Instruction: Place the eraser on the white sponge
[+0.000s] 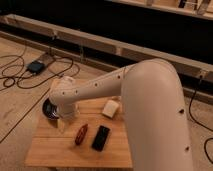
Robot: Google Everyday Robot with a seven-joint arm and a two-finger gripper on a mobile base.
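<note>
The eraser (pixel 101 137) is a flat black block lying on the wooden table (pixel 55 150), near its front middle. The white sponge (pixel 110 108) is an off-white block further back on the table, beside my arm. My gripper (pixel 61 123) hangs down from the wrist over the table's left side, to the left of the eraser and apart from it. It holds nothing that I can see.
A reddish-brown elongated object (pixel 81 134) lies just left of the eraser. A dark round part of my wrist is over the table's left edge. My large white arm (pixel 150 100) covers the table's right side. Cables lie on the floor to the left.
</note>
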